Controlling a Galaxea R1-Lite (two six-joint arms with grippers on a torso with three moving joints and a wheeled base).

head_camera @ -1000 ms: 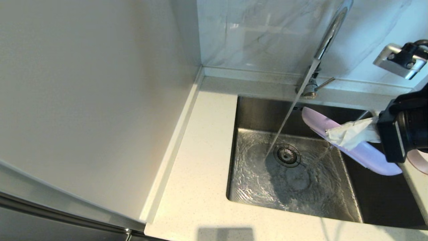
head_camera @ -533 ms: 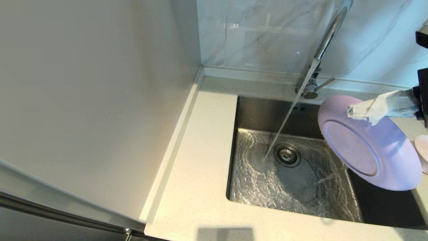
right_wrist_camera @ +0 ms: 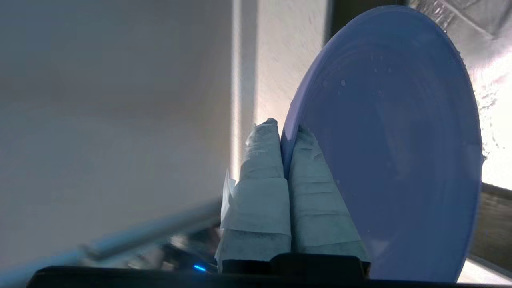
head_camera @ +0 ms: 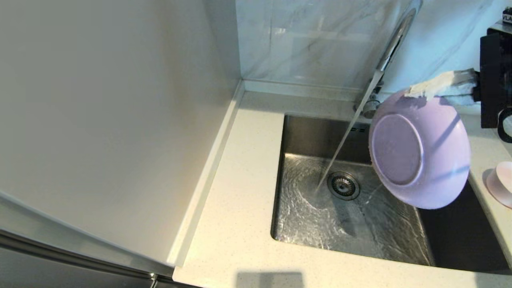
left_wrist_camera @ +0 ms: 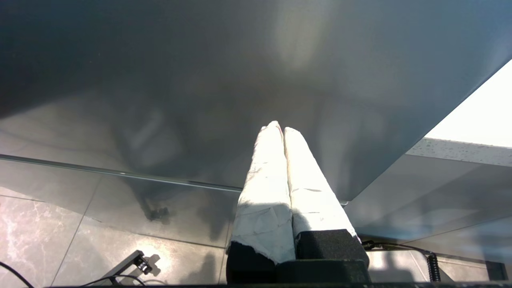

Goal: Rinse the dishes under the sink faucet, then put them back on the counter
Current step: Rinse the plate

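White tape wraps both fingers of my right gripper (right_wrist_camera: 285, 140), and they are clamped on the rim of the lilac plate (head_camera: 420, 152), 1 finger on each face. From the grip the plate hangs down and toward my left, tilted nearly on edge over the right side of the sink (head_camera: 312, 224), its underside turned to the water stream (head_camera: 340, 150). The stream falls just beside the plate's left edge, apart from it; I judge the next move is a short sweep leftward. The plate is matte, wide and shallow, with droplets on its inner face. Beyond it stand the chrome faucet (head_camera: 394, 38), the brushed steel drain (head_camera: 343, 185), and a pink dish (head_camera: 500, 184) on the speckled counter (head_camera: 240, 192). My left gripper (left_wrist_camera: 282, 134) is parked away, fingers pressed together, empty.
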